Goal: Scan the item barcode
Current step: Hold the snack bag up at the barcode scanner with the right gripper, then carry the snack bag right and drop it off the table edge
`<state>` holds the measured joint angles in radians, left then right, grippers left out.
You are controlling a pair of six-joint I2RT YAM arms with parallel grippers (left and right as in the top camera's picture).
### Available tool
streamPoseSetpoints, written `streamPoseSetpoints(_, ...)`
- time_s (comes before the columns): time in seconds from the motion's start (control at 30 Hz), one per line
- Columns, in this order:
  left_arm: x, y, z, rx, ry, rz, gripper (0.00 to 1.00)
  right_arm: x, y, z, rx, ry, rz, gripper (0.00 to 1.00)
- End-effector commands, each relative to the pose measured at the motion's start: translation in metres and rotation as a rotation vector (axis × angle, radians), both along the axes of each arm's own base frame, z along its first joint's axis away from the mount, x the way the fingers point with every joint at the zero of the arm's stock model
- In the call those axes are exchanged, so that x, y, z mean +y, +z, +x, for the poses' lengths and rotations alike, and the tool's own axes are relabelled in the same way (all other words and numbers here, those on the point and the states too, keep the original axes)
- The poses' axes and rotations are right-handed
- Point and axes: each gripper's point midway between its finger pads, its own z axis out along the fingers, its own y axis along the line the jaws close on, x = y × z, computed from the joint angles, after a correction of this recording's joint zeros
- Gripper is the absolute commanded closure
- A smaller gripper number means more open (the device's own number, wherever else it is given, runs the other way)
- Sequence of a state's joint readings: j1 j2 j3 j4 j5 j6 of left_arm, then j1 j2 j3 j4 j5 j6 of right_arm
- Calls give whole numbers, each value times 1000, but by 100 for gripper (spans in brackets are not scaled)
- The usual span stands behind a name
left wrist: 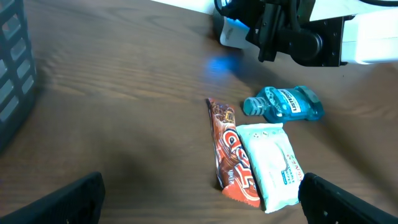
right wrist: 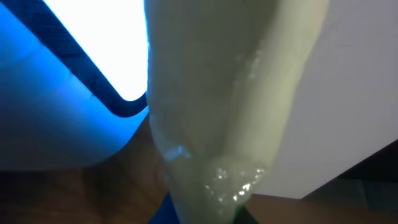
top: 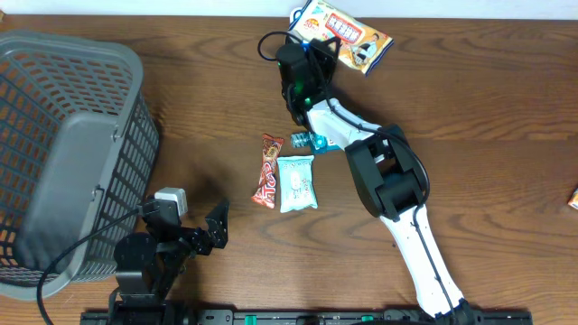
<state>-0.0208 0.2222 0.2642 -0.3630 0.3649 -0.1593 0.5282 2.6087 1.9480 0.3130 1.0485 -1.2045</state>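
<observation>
An orange and white snack bag is held up by my right gripper near the table's far edge, top middle. My right gripper is at the bag's left end and is shut; a blue glow shows beside it. In the right wrist view a pale shiny crinkled edge fills the frame right at the jaws, and it looks like the bag's edge. My left gripper stands wide open well above the near table, with nothing between its fingers.
A red candy bar, a white wipes pack and a small blue mouthwash bottle lie mid-table. A grey basket stands at the left. Something orange shows at the right edge.
</observation>
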Motion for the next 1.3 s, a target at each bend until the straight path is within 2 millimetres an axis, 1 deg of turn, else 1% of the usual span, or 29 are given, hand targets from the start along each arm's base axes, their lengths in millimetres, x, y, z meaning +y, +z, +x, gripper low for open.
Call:
streamPoseSetpoints(0.0, -2, 2, -1, -9, -14, 4, 1, 5, -1, -1, 13, -4, -11, 99)
streamPoseSetpoints(0.13, -2, 2, -1, -8, -14, 4, 1, 5, -17, -5, 96, 15, -45, 99)
streamPoseSetpoints(0.27, -2, 2, -1, -8, -14, 4, 1, 6, -19, -6, 114, 20, -57, 99)
streamPoseSetpoints(0.37, -2, 2, -1, -9, -14, 4, 1, 8, -13, -7, 112, 24, -64, 99)
streamPoseSetpoints(0.6, -2, 2, -1, -8, -14, 4, 0, 23, 16, -12, 97, 54, -94, 99)
streamPoseSetpoints(0.7, -2, 2, -1, -8, -14, 4, 1, 27, 21, -14, 108, 62, -127, 99)
streamPoseSetpoints(0.87, -2, 2, -1, -8, -14, 4, 0, 25, 25, -15, 116, 52, -153, 99)
streamPoseSetpoints(1.0, -2, 2, -1, -9, -14, 4, 1, 20, 42, -16, 100, 32, -157, 99)
streamPoseSetpoints(1.07, -2, 2, -1, -8, -14, 4, 1, 8, 62, -15, 80, 4, -147, 99)
streamPoseSetpoints(1.1, -2, 2, -1, -9, -14, 4, 1, -6, 79, -15, 63, -25, -128, 99)
streamPoseSetpoints(1.13, -2, 2, -1, -9, -14, 4, 0, -15, 89, -14, 44, -44, -104, 99)
streamPoseSetpoints(1.17, -2, 2, -1, -9, -14, 4, 1, -37, 110, -15, 13, -89, -58, 99)
streamPoseSetpoints(1.23, -2, 2, -1, -8, -14, 4, 1, -65, 126, -19, 4, -139, -1, 99)
streamPoseSetpoints(1.27, -2, 2, -1, -9, -14, 4, 1, -78, 130, -22, 13, -157, 23, 99)
